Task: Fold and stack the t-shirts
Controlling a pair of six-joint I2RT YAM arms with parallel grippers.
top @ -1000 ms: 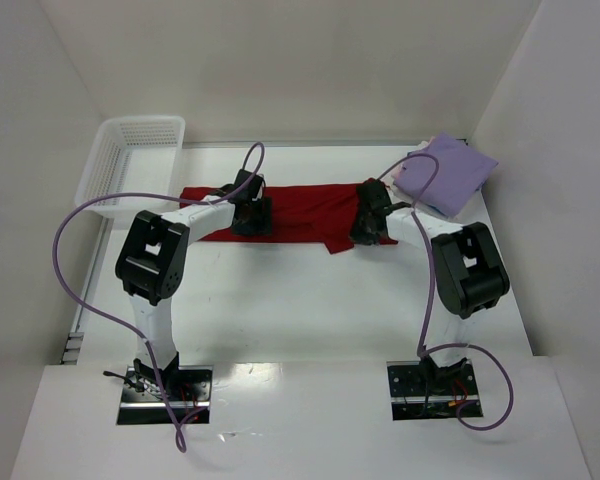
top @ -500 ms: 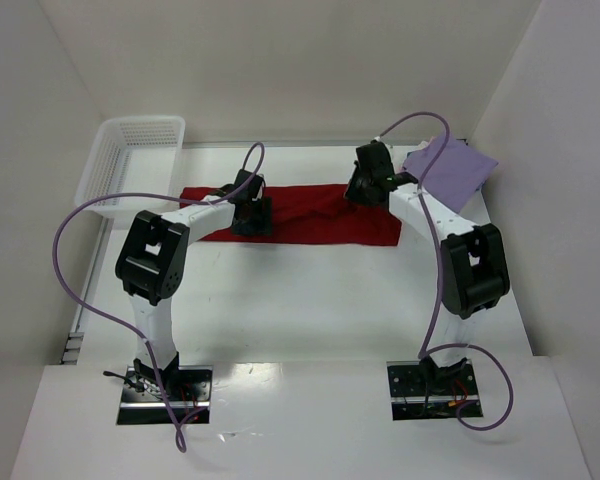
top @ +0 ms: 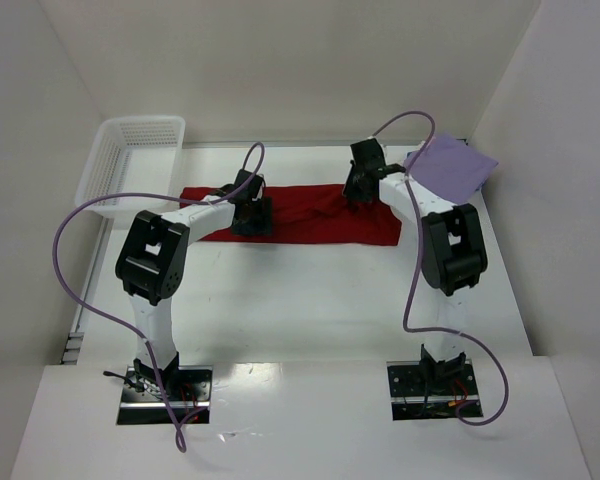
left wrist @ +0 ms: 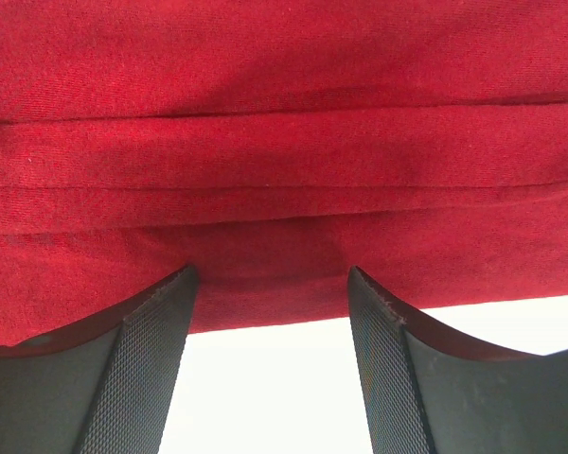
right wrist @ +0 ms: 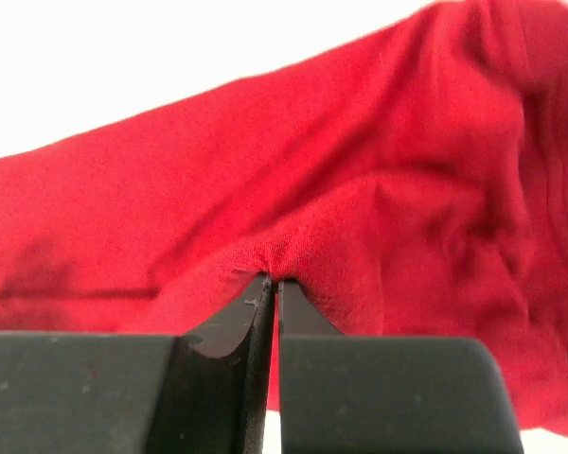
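From the left we list: a rigid white plastic mesh basket (top: 130,160) at the far-left corner of the white table (top: 310,300). Next, the left gripper (left wrist: 270,274), jaws wide apart and holding nothing, poised over the near hem of the plain dark red knit t-shirt (top: 310,215). That shirt lies as a long flat band across the table's middle, soft, matte and creased lengthwise. Next, the right gripper (right wrist: 270,277), jaws closed on a small pucker of that red cloth near its far-right edge. Last, a lavender t-shirt folded square (top: 450,168) at the far-right corner. We judge the fold goes best carried low and evenly, left end pinned, lest the thin nip slip.
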